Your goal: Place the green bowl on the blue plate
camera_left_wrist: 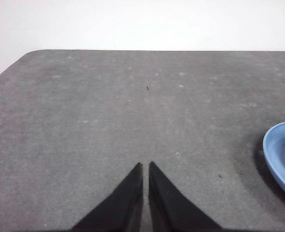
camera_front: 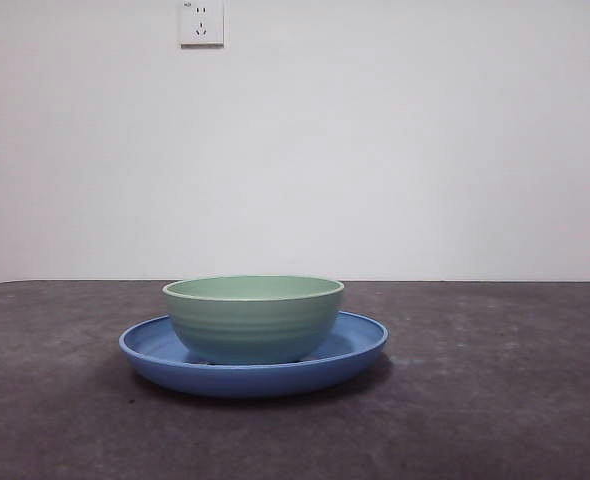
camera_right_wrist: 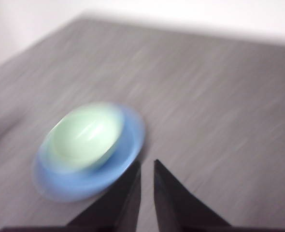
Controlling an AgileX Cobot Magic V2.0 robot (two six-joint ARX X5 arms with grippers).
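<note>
The green bowl (camera_front: 253, 318) sits upright inside the blue plate (camera_front: 360, 345) on the dark table, in the middle of the front view. The right wrist view is blurred and shows the bowl (camera_right_wrist: 84, 135) on the plate (camera_right_wrist: 128, 145) from above. My right gripper (camera_right_wrist: 147, 166) is high above the table beside the plate, its jaws nearly closed and empty. My left gripper (camera_left_wrist: 145, 166) hangs over bare table, jaws together and empty, with only the plate's rim (camera_left_wrist: 277, 154) at that view's edge. Neither gripper shows in the front view.
A dark grey table (camera_front: 495, 400) stretches to a white wall with a power socket (camera_front: 201, 22). The table's rounded far corner (camera_left_wrist: 31, 53) shows in the left wrist view.
</note>
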